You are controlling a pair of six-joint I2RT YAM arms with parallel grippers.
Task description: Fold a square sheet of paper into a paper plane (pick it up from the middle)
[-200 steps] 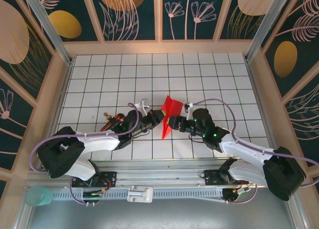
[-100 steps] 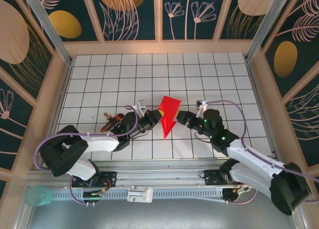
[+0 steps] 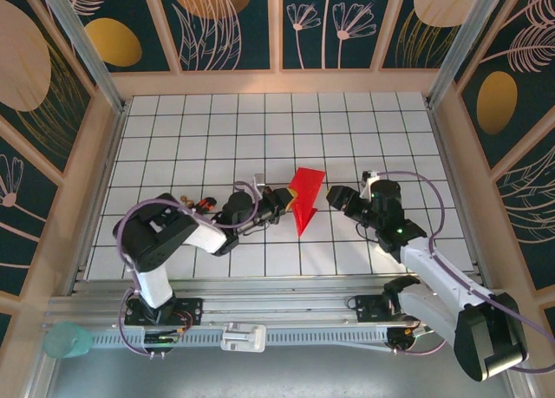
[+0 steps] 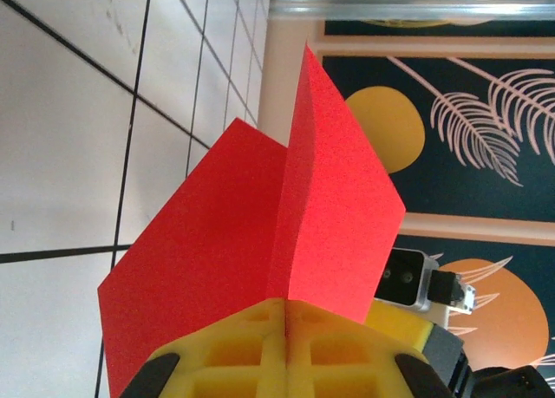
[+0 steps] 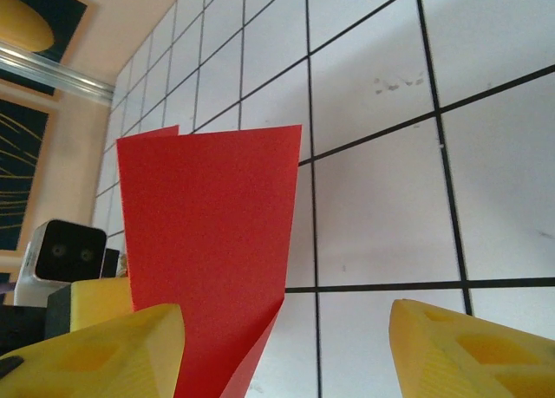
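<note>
Gridded table [image 3: 217,120]; my left gripper [image 3: 281,199] pinches the flimsy red paper [image 3: 305,194] at its crease, the stiffest hold; right gripper [image 3: 335,197] gapes at three o'clock.

Paper [image 3: 305,199]: bright red, plain, no print, same flat red on every flap.
Surface [image 3: 217,129]: white tiles, thin black grid lines, a few faint grey scuffs.
Left tool [image 3: 283,202], right tool [image 3: 335,196]: black bodies, yellow fingers [image 4: 347,329].
Arms: black joints, white links, lilac cables [image 3: 403,173]. Green lights [image 3: 399,231] on the right arm.
Wrist camera housing [image 5: 61,251]: white, with black lenses.
Walls [image 3: 234,21]: dark teal panels, gold-orange discs, pale pink line-drawn leaves and flowers, light peach frames.
Rail [image 3: 286,311] at the near edge: silver-grey.
Round thing [image 3: 68,339] in the near-left corner: translucent teal-green.
</note>
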